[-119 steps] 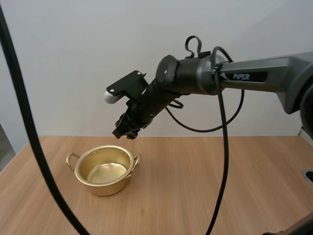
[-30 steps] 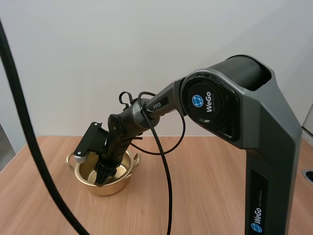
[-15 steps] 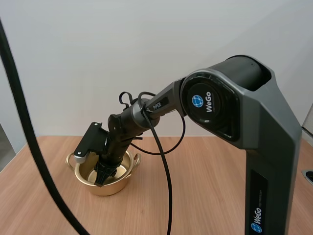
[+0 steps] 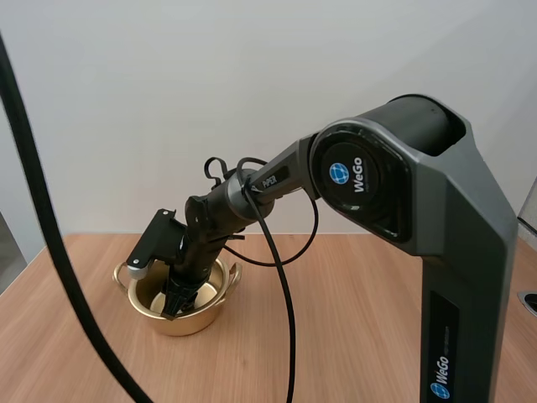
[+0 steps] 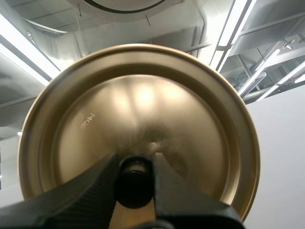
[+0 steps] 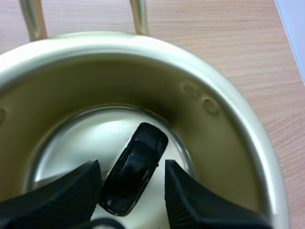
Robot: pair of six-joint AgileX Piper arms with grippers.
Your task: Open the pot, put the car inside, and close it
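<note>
Car down in the pot (image 4: 181, 324), and my right arm over its mouth bars the lid (image 5: 138, 105).
Bumping the wall on my way out could skid the pot across the table (image 4: 377, 327). The lid, clenched at its knob (image 5: 135, 183) by my left claw (image 5: 135, 162), may tilt and seat askew. My right claw (image 6: 131, 168), spread and released, could snag the car (image 6: 136, 179) lying between its fingers.

A plain off-white wall (image 4: 126, 84) rises behind a light wooden table (image 4: 377, 319), the two meeting along a straight horizontal line at the table's far edge. Soft, even light falls across the scene, brightening the wall and giving the tabletop's fine, lengthwise grain a warm tan tone. Past the table's left end, a narrow strip of darker grey (image 4: 5, 252) shows, too little of it to identify
</note>
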